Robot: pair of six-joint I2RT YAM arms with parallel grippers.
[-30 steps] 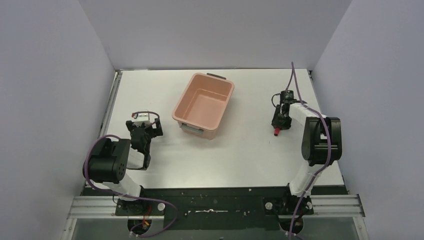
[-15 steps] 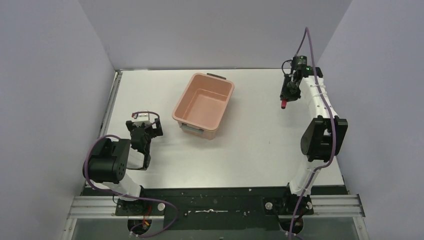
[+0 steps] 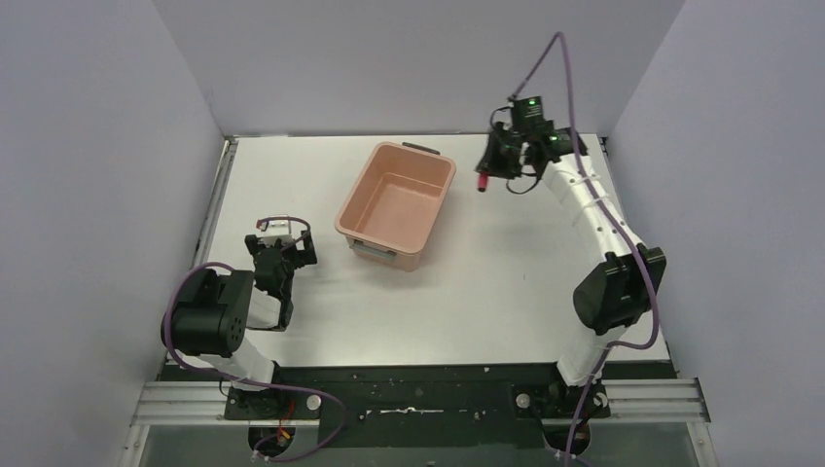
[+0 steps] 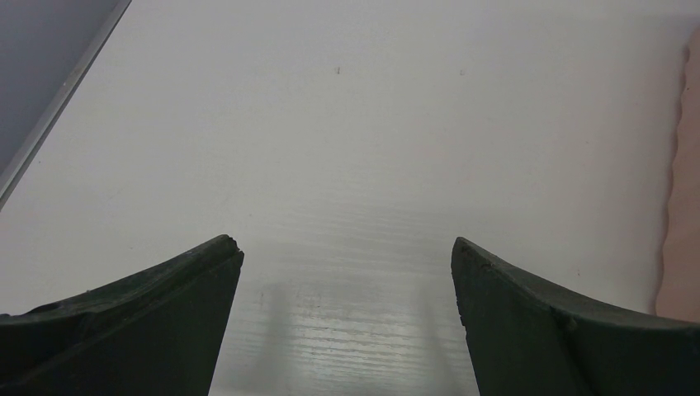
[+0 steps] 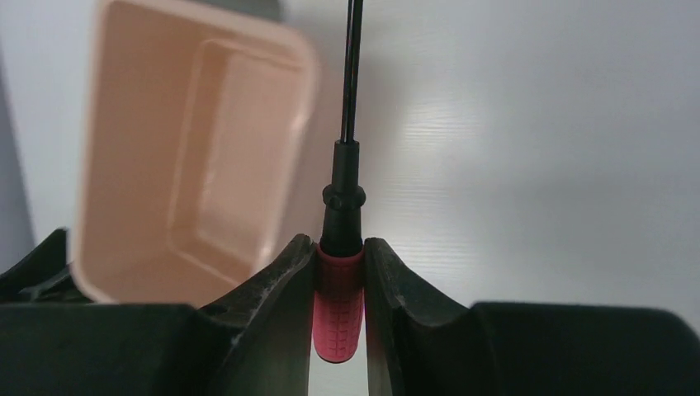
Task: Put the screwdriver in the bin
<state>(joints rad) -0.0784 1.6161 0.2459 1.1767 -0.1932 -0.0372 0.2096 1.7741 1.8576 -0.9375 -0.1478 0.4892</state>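
**A:** what's the right arm doing here?

**B:** it's stretching up tall and leaning toward the far side. The right gripper is hanging off the table, right of the bin, and pinching the screwdriver by its red handle.

**A:** and the left?

**B:** the left gripper is sitting folded low near its base, jaws spread, gripping nothing.

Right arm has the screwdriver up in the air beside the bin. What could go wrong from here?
1. The right gripper pinches the screwdriver only by its red handle, with the long shaft sticking out ahead, so it could pivot or slip in transit.
2. The tool appears to sit just right of the bin, not over it, so releasing now would likely miss.
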